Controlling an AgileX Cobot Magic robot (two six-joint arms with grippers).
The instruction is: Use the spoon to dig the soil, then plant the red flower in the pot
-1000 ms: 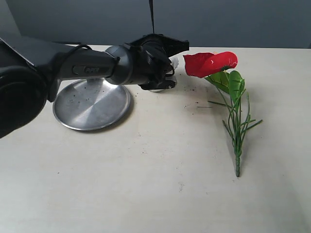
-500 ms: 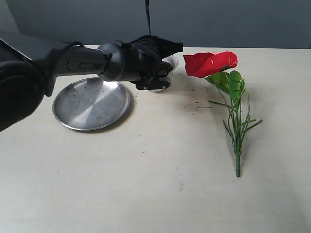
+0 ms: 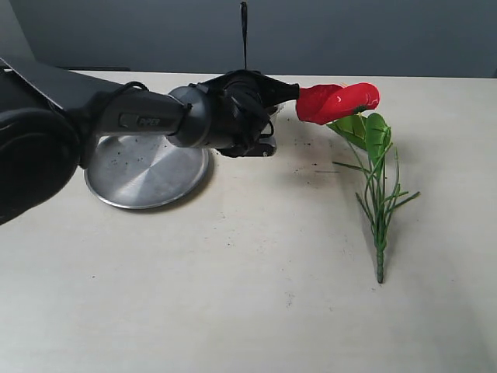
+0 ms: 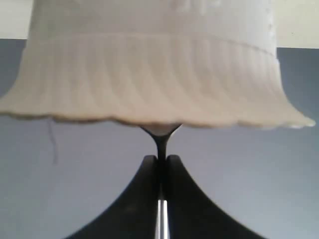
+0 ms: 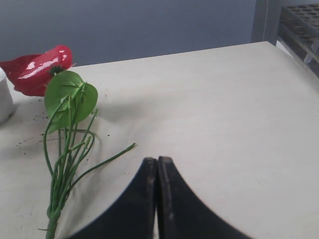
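My left gripper reaches in from the left and is shut on the spoon. The slim handle runs between the pressed jaws, and its neck goes over the wavy rim of the white pot. The spoon's bowl and the soil are hidden inside the pot. In the exterior view the gripper covers nearly all of the pot, and the thin spoon handle sticks straight up. The red flower lies on the table just right of the gripper, its stem trailing toward the front. My right gripper is shut and empty, held well above the table, away from the flower's stem.
A round steel plate with a few dark crumbs lies left of the pot, partly under the left arm. Loose soil specks dot the table between pot and flower. A rack stands beyond the table's far corner.
The left gripper with the spoon drew back to the left, then swung right again. Its tip now meets the bloom's left edge. The flower and the right gripper have not moved.
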